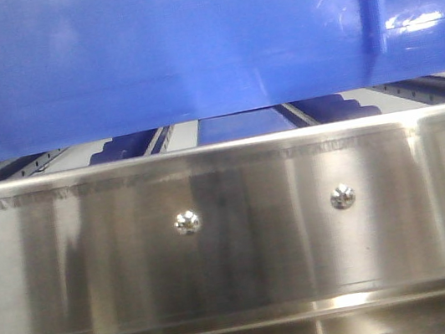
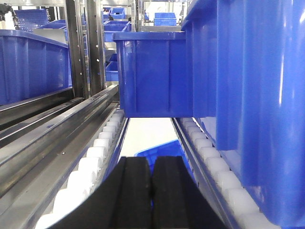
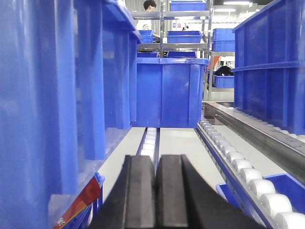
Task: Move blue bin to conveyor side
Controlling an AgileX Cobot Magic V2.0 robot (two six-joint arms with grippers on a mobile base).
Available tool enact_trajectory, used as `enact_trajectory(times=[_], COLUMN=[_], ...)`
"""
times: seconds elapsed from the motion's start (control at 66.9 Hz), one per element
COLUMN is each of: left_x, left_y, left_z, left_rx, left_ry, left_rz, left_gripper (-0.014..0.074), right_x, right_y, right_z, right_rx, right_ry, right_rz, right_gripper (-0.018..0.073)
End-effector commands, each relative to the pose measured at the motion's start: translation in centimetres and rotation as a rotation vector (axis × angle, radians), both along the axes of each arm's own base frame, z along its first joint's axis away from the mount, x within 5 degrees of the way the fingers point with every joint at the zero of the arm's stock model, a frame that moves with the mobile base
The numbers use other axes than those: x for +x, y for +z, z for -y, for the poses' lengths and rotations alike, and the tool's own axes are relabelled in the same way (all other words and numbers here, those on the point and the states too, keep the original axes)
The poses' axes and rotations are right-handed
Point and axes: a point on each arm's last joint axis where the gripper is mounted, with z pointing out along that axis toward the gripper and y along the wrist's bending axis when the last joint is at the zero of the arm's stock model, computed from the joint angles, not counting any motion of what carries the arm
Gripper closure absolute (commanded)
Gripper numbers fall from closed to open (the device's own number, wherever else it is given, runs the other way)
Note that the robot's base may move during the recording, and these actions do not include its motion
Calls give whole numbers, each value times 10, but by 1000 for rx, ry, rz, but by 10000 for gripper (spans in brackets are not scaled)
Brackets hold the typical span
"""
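Note:
The blue bin (image 1: 186, 45) is a large glossy ribbed crate that fills the top of the front view. Its wall stands close on the right in the left wrist view (image 2: 257, 95) and close on the left in the right wrist view (image 3: 47, 95). My left gripper (image 2: 152, 164) is shut and empty, its black fingers pressed together beside the bin's left side. My right gripper (image 3: 156, 162) is shut and empty beside the bin's right side. Neither touches the bin that I can see. The dark belt of the conveyor side is out of view.
A shiny steel panel (image 1: 234, 241) with two screws runs under the bin. White roller tracks (image 2: 95, 157) (image 3: 238, 162) run ahead. Another blue crate (image 2: 150, 71) (image 3: 169, 90) sits further along the rack. More crates stand at the left (image 2: 28, 67) and right (image 3: 271, 62).

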Motion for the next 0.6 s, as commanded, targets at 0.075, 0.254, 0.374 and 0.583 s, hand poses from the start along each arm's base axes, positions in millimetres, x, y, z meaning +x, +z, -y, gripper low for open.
enact_trajectory(times=[0.075, 0.254, 0.374, 0.583], left_x=[-1, -1, -2, -18], left_y=[5, 10, 14, 68], left_z=[0, 0, 0, 1], left_rx=[-8, -9, -7, 8], left_ry=[-4, -4, -3, -3], left_rz=[54, 106, 153, 133], left_gripper=[605, 605, 605, 486], right_x=[-1, -1, -4, -24], right_y=[3, 8, 19, 78], right_z=[0, 0, 0, 2], right_rx=[-16, -11, -10, -8], right_ry=[-1, -3, -2, 7], right_rz=[38, 86, 96, 134], right_gripper=[648, 648, 648, 538])
